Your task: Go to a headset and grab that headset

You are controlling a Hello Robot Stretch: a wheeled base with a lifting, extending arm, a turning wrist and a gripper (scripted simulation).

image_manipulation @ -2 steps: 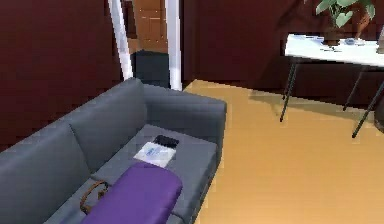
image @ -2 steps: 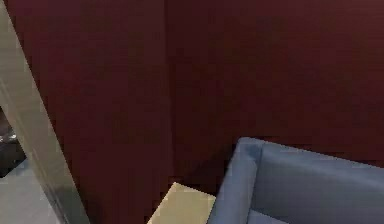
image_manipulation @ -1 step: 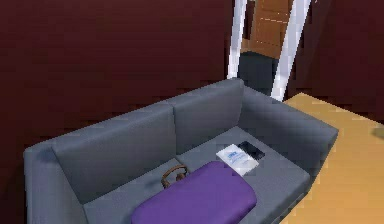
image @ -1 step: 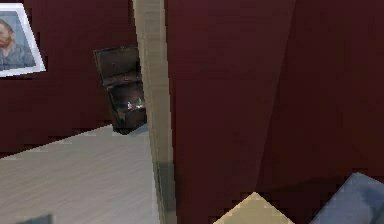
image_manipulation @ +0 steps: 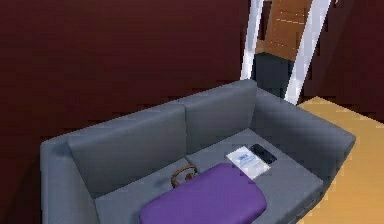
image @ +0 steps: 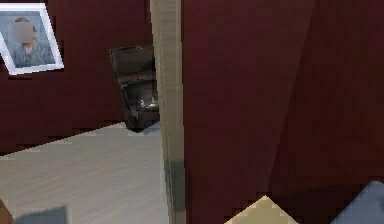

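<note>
A small dark thing with an arched band (image_manipulation: 183, 176), shaped like a headset, lies on the seat of a grey sofa (image_manipulation: 120, 150) in the arm side view. It sits near the seat's middle, at the back edge of a large purple cushion (image_manipulation: 205, 198).
A white flat item (image_manipulation: 245, 161) and a small dark flat one (image_manipulation: 264, 154) lie on the sofa seat to the right. Behind the sofa is a dark red wall, and a white-framed doorway (image_manipulation: 285, 50) stands at upper right. In the forward view a beige wall edge (image: 168, 100) divides the room, with a dark cabinet (image: 135, 88) and a framed picture (image: 28, 38) beyond.
</note>
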